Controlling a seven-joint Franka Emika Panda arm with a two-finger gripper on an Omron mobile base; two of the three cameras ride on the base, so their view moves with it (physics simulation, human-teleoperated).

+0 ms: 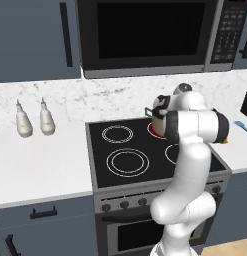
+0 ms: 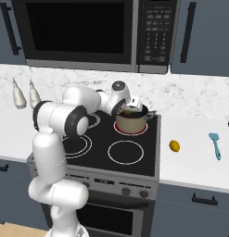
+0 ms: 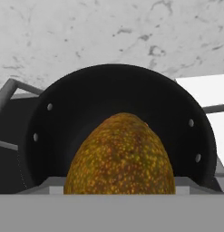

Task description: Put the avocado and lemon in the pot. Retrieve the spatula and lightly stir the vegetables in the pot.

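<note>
You had the gripper (image 2: 132, 107) at the pot's (image 2: 131, 122) rim, on the stove's (image 2: 134, 162) far right burner — jaws clamped on the avocado (image 3: 120, 156), over the dark inside. The lemon (image 2: 174, 146) sat at the pot's 4 o'clock on the counter (image 2: 194, 169), the spatula (image 2: 215, 145) farther out at 3 o'clock

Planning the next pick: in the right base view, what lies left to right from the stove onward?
Pot on the back right burner → lemon on the counter → spatula farthest right.
</note>
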